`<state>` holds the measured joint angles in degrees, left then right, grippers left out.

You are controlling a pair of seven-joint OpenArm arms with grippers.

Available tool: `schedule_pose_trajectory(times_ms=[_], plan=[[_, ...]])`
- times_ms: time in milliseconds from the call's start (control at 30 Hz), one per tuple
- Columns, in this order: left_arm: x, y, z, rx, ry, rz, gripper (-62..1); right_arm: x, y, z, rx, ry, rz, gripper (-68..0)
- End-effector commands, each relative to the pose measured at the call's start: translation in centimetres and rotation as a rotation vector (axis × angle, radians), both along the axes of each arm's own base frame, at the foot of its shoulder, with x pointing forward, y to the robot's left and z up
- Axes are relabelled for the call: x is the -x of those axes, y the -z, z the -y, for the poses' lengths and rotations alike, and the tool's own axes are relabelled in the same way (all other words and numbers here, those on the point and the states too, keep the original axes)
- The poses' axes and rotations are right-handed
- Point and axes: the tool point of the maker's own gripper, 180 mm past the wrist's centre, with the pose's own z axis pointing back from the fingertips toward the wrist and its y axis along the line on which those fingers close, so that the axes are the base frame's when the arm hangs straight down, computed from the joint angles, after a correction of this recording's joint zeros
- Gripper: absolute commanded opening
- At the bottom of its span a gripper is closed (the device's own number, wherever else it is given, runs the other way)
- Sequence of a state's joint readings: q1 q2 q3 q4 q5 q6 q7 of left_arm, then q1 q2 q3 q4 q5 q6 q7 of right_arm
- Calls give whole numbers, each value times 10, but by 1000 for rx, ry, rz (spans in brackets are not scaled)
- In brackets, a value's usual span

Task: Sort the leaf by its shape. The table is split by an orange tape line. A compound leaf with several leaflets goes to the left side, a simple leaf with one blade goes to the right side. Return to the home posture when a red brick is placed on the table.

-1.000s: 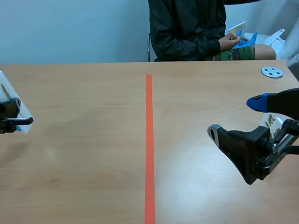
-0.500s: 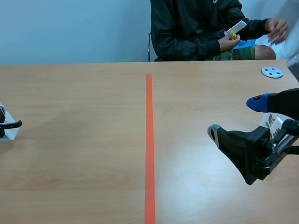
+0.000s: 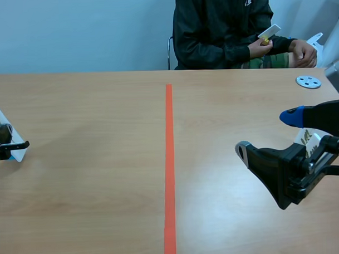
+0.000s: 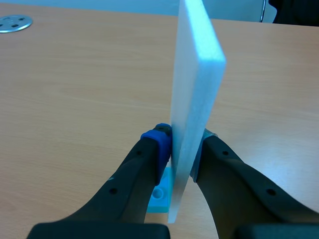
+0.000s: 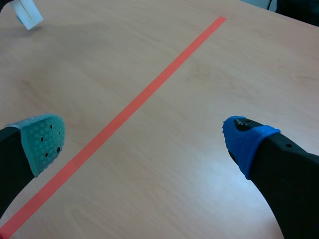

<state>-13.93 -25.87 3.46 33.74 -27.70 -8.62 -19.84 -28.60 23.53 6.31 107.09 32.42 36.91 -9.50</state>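
Nearest, over the right half of the bench (image 3: 93,180): right end effector (image 5: 143,140), fingers wide apart. Farther back at the left edge, well left of the orange tape line (image 3: 169,160): left end effector (image 4: 182,149), clamped on an upright white card (image 4: 194,74) with a pale blue base (image 4: 160,196). Beyond, on the right, a metal disc (image 3: 308,81). At the far side, a seated person (image 3: 222,30) holding another card (image 3: 269,32).

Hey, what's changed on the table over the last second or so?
The left gripper, shut on the white card, carried it down toward the table. The person across the table lowered a raised arm; that hand is now low. The right gripper stayed open and still, right of the tape line.
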Motion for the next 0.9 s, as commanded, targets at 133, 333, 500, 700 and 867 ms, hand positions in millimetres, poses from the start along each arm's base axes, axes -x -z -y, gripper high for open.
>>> schedule_pose_trajectory(times_ms=[133,333,500,700,867], plan=[[-2,-8,-2,-3,1,25,-545,-4,-7,5,1,5,25,4],[2,-3,-2,-4,0,13,-534,-4,-7,5,1,5,26,4],[4,-1,-4,-4,-6,8,-532,-4,-7,5,0,5,26,4],[4,0,-4,-4,-6,6,-532,-4,-7,5,0,5,26,4],[4,0,-4,-4,-6,5,-493,-4,-7,5,0,5,26,4]])
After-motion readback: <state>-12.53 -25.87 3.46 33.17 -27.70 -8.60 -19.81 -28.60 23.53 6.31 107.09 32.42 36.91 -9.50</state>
